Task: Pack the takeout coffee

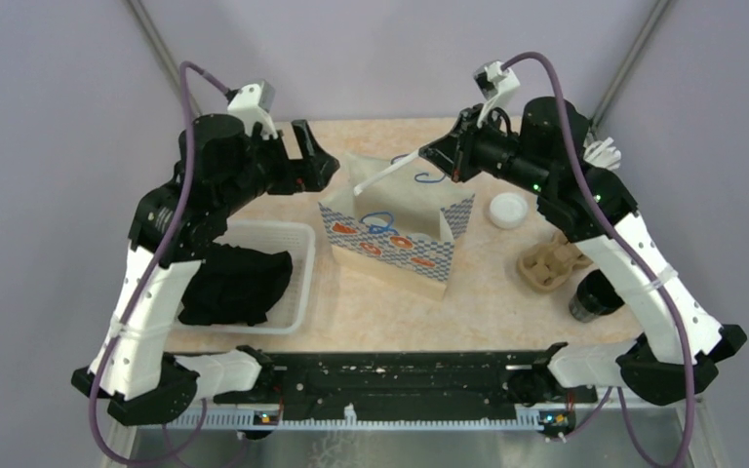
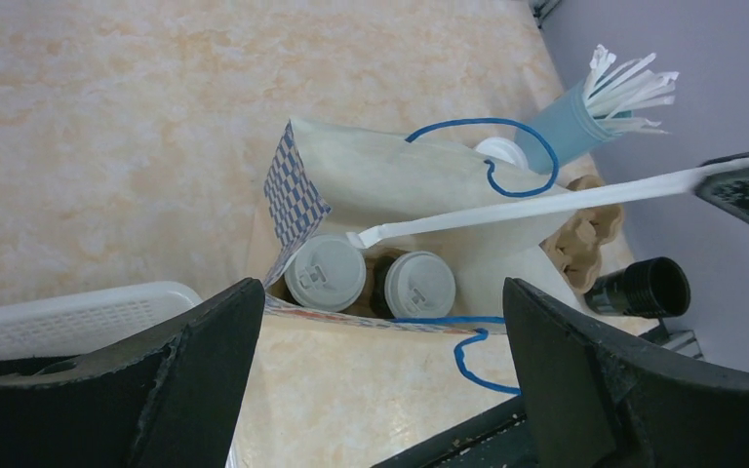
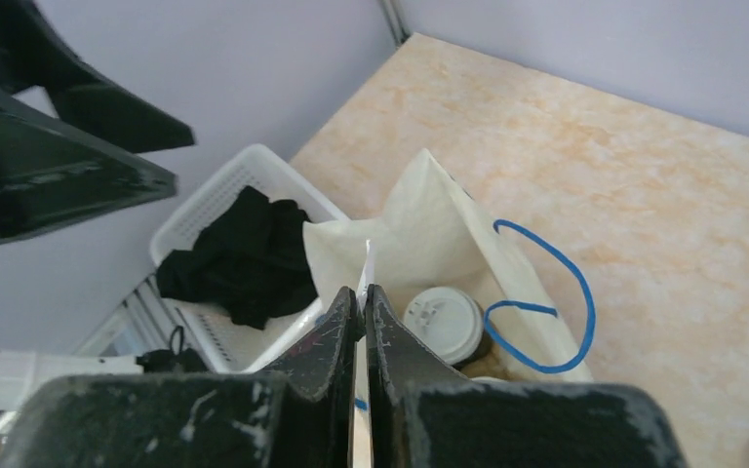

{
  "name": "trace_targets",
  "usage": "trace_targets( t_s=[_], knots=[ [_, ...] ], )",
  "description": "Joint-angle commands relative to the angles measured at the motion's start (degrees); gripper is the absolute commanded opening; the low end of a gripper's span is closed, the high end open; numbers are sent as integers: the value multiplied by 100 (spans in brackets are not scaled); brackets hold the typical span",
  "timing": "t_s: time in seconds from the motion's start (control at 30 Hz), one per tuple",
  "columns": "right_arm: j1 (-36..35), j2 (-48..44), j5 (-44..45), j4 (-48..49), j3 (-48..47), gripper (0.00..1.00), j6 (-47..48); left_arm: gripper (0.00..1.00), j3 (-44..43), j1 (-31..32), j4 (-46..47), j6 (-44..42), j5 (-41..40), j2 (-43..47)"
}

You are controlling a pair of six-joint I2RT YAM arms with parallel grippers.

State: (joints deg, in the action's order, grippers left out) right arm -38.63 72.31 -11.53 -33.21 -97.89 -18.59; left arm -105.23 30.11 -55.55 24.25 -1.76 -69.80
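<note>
The takeout coffee is two dark cups with pale lids point(image 2: 325, 273) point(image 2: 419, 285), standing side by side inside an open white paper bag point(image 1: 395, 229) with blue string handles and a patterned front. One lid also shows in the right wrist view point(image 3: 444, 322). My right gripper point(image 1: 427, 154) is shut on a long white wrapped straw point(image 2: 527, 207), held slanting over the bag's mouth; the straw's lower end hangs above the cups. My left gripper point(image 1: 317, 161) is open and empty, raised behind the bag's left side.
A white basket point(image 1: 273, 226) holding a black cloth point(image 1: 234, 283) sits left of the bag. To the right are a loose white lid point(image 1: 508, 210), a cardboard cup carrier point(image 1: 551, 263), a black lidless cup point(image 1: 595, 295) and a blue cup of straws point(image 2: 571, 122).
</note>
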Motion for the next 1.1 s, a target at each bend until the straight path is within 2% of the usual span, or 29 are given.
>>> trace_targets(
  t_s=[0.0, 0.13, 0.2, 0.27, 0.33, 0.43, 0.5, 0.6, 0.8, 0.9, 1.07],
  knots=[
    [-198, 89, 709, -149, -250, 0, 625, 98, -157, 13, 12, 394, -94, 427],
    [-203, 117, 135, 96, 177, 0, 449, 98, -112, 12, 27, 556, -67, 537],
    [-201, 5, -290, 772, 974, 18, 63, 98, -112, 6, 19, 584, -68, 581],
    [-199, -193, -246, 1363, 1645, 33, -181, 98, -108, 12, 18, 597, -66, 626],
    [-201, -425, 320, 1022, 1874, 54, -356, 98, -132, 13, 38, 540, -1, 650],
    [-203, -1012, 924, 315, 1971, 74, -126, 98, -258, 5, 78, 436, 31, 688],
    [-200, -1305, 1570, -635, 1565, 87, -58, 98, -477, 9, 123, 356, 48, 644],
    [-205, -1579, 2010, -1560, 624, 98, 123, 98, -891, 13, 266, 228, 9, 546],
    [-206, -1844, 2420, -2259, -1034, 99, 281, 98, -890, 12, 1461, -105, -166, 872],
    [-199, -2005, 2649, -1922, -1502, 99, 387, 98, -1065, 12, 1916, -472, -166, 927],
    [-199, -2287, 3248, -1123, -1590, 99, 255, 98, -1359, 13, 2264, -978, -712, 915]
  ],
)
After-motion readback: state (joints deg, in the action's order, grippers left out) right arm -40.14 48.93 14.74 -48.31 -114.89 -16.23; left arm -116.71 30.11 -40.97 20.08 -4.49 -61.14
